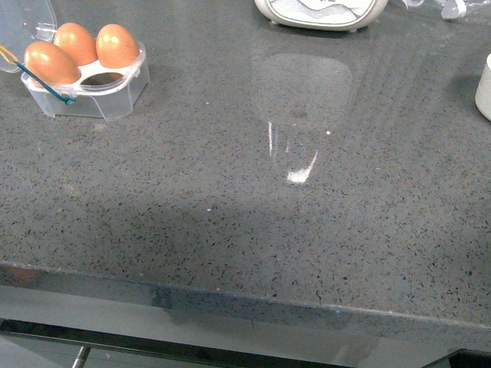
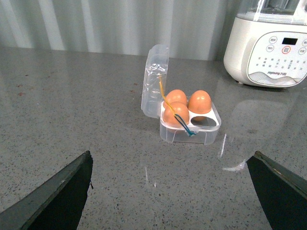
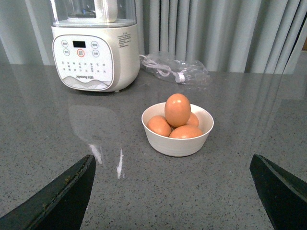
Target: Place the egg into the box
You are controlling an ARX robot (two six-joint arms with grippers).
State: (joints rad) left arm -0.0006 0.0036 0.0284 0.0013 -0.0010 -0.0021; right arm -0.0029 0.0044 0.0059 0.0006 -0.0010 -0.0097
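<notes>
The clear egg box (image 1: 92,92) stands open at the far left of the grey counter, lid up, with three brown eggs in it and one cup bare. It also shows in the left wrist view (image 2: 189,125), well ahead of my open, empty left gripper (image 2: 175,189). In the right wrist view a white round bowl (image 3: 178,132) holds several brown eggs; the topmost egg (image 3: 177,109) stands upright on the others. My right gripper (image 3: 172,189) is open and empty, a short way back from the bowl. Only the tip of my right gripper shows in the front view.
A white appliance with buttons (image 3: 94,50) stands at the back of the counter, also in the front view (image 1: 321,13) and the left wrist view (image 2: 271,45). A clear bag with a cable (image 3: 175,69) lies behind the bowl. The bowl's edge (image 1: 483,86) shows at far right.
</notes>
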